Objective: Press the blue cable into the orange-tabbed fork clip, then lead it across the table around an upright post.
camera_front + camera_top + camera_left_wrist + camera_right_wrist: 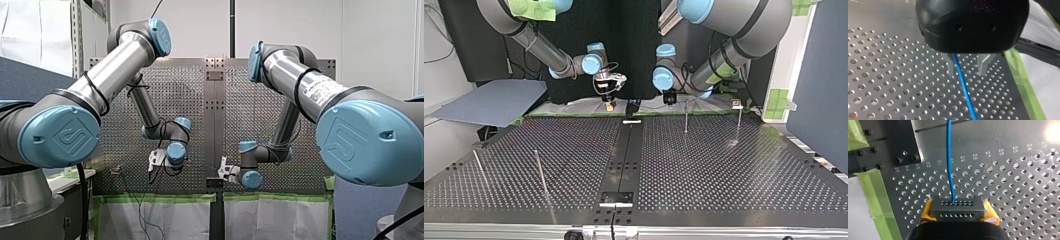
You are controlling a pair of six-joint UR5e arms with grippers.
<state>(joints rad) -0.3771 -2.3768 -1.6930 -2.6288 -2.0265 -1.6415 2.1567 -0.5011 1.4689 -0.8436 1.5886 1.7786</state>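
Right gripper (pixel 956 208) fingers clamped on blue cable, cable (pixel 949 157) running straight ahead. Left gripper (pixel 966 72), at its 3 o'clock in top view: fingers apart, straddling cable, no grip.

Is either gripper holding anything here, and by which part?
My right gripper seems shut on the thin blue cable, between its yellow pads. My left gripper is open, the cable passing loose between its fingers.
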